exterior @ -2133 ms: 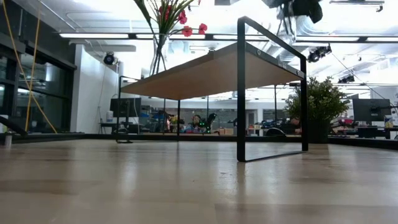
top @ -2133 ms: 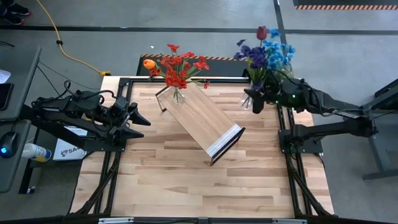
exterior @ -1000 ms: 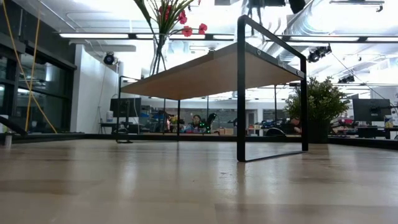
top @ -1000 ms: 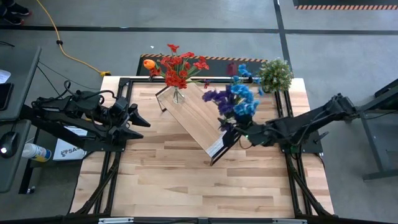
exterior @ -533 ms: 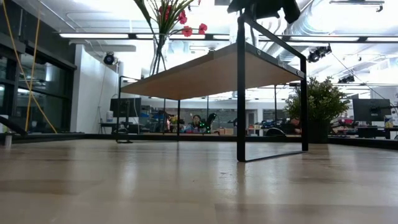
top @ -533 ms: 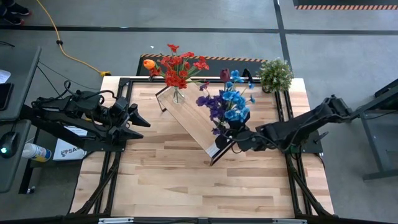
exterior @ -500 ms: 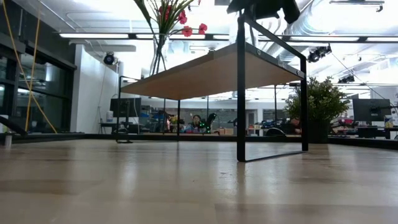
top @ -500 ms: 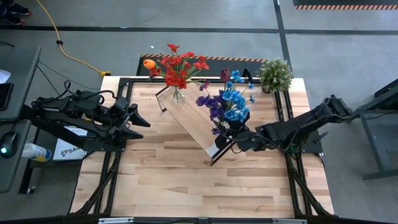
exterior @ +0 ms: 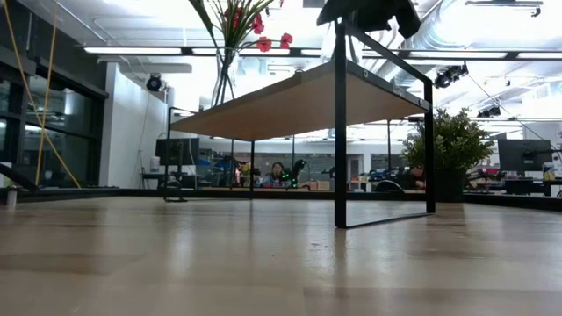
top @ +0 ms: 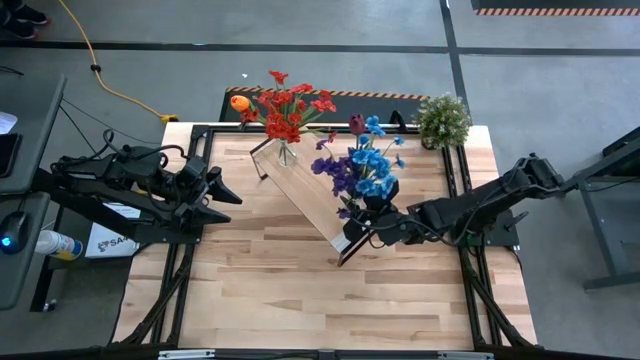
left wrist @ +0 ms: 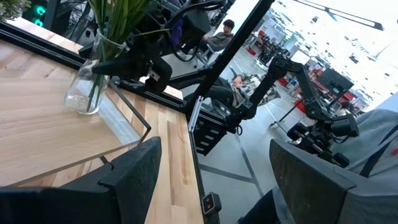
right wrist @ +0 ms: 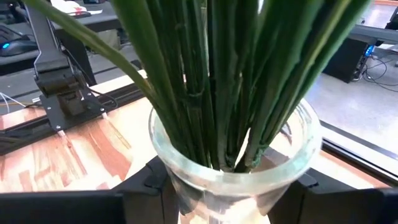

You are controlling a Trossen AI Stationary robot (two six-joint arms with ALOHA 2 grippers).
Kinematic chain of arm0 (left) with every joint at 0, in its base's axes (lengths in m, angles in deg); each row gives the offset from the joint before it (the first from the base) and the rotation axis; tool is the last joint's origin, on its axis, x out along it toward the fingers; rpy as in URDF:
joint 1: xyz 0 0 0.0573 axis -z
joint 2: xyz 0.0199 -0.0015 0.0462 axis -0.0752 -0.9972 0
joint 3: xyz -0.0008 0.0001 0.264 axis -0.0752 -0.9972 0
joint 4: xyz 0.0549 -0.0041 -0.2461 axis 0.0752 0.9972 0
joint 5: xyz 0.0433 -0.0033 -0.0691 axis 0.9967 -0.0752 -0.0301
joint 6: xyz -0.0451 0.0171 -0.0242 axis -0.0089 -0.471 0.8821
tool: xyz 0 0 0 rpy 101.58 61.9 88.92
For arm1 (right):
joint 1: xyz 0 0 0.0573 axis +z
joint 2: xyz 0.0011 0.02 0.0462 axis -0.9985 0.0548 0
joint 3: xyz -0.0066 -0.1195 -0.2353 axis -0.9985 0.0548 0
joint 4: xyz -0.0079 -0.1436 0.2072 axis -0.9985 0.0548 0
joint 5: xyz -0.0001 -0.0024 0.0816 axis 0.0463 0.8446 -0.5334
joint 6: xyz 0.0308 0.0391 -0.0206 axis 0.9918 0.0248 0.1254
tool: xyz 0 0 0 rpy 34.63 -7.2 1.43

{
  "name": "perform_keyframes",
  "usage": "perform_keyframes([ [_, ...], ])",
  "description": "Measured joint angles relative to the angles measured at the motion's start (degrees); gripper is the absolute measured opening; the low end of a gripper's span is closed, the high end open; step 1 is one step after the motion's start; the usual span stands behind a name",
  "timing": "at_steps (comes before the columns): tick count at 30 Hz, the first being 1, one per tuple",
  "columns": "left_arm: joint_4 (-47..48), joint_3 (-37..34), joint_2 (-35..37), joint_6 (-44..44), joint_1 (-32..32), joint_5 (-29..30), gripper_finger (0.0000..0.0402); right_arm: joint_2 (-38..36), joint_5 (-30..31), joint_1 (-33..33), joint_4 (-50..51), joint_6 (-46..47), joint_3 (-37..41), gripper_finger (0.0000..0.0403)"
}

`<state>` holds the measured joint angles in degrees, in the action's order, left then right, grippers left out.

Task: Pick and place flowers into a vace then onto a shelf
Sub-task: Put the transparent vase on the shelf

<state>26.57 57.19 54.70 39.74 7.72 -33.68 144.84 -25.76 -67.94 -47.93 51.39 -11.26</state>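
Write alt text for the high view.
The right gripper holds a glass vase of blue and purple flowers over the white-edged end of the shelf. A vase of red flowers stands on its far end; the left gripper waits open at the table's left.

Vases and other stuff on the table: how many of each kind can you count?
Vases with flowers: 2 (red bunch, blue bunch in the right gripper)
Shelves: 1
Potted plants: 1
Total: 4
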Motion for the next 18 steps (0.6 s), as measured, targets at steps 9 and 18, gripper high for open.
perform_keyframes([
  [9,0.00,0.00,0.00,-0.02,0.00,0.02,0.0333,0.00,0.03,-0.15,0.42,1.25,0.13,0.0163],
  [18,0.00,0.00,0.02,-0.02,-0.02,0.02,0.0333,0.00,-0.56,-0.13,0.02,1.66,0.13,0.0172],
])
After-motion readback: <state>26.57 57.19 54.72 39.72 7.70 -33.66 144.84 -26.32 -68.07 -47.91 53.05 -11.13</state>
